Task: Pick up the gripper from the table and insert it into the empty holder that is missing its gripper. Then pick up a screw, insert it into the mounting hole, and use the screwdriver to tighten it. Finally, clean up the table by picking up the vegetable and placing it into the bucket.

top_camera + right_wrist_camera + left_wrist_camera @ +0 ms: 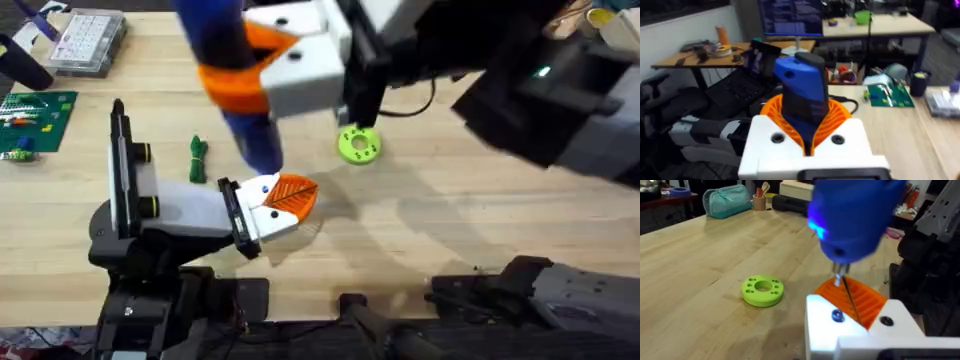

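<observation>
Screw-tightening step, by the look of it. Right gripper (807, 132), white with orange ribbed pads, clamped around the blue cylindrical powered screwdriver (235, 85), bit angled down onto the white-and-orange left gripper (852, 315), grip closed. Best kept square on the screw head (836, 315). Dark green knotted toy vegetable (197, 158) just beyond the left arm, uncollected.

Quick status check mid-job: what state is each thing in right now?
screwdriver: gripped, tilted, bit pointing down, light on.
right gripper: fingers shut on the screwdriver.
vegetable: lying loose on the table.
lime-green disc: lying flat on the table.
</observation>
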